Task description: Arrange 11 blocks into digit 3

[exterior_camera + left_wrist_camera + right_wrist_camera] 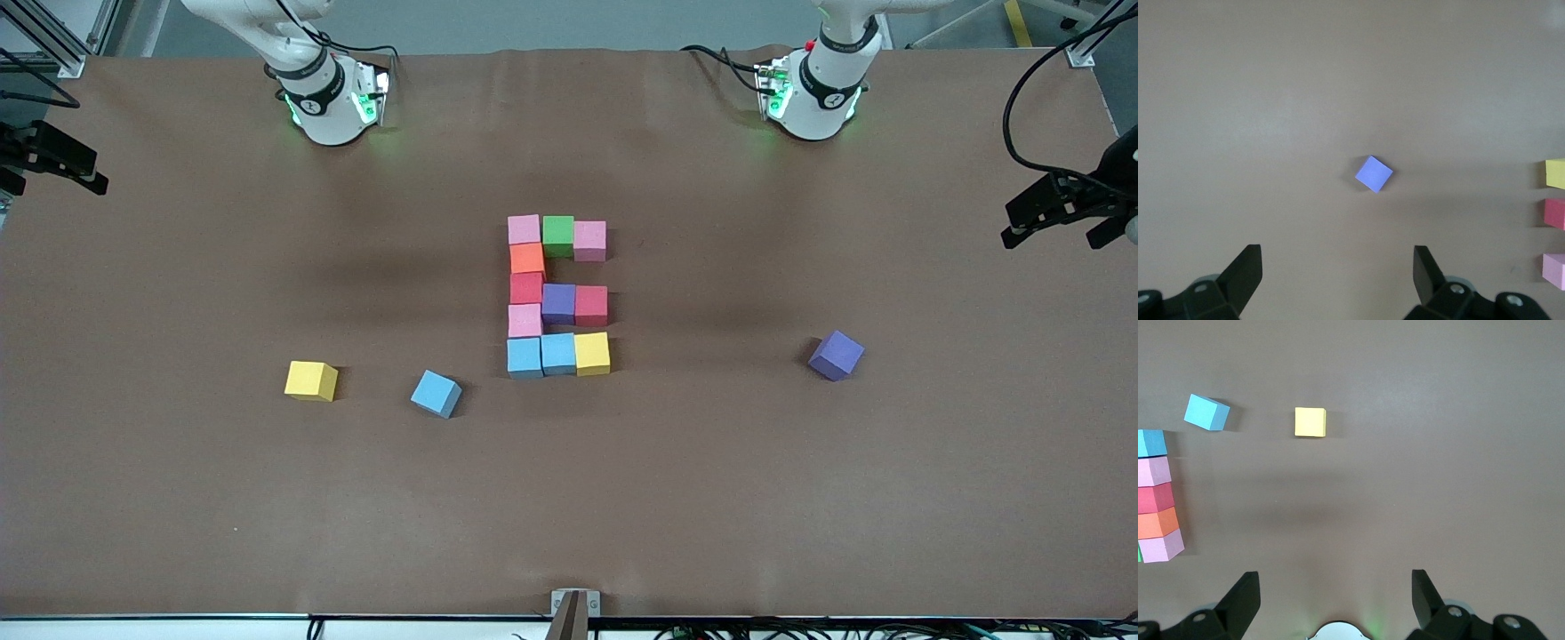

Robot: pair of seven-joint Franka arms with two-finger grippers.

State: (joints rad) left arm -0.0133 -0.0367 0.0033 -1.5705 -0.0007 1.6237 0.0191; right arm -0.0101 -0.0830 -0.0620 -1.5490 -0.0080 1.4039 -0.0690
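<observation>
The digit 3 [557, 298] lies at the table's middle as touching blocks: a pink [524, 229], green [557, 236] and pink bar, an orange block [527, 259], a red, purple [558, 303] and red bar, a pink block, and a light blue, light blue, yellow [592, 353] bar. Both grippers are at the edges of the front view. My left gripper [1337, 267] hangs open and empty high over the table, with a loose purple block [1373, 174] below it. My right gripper [1335, 587] hangs open and empty high over bare table by its own base.
Three loose blocks lie apart from the figure: a yellow one [311, 380] and a light blue one [436, 393] toward the right arm's end, and the purple one [836, 355] toward the left arm's end. A small mount stands at the table edge across from the arms.
</observation>
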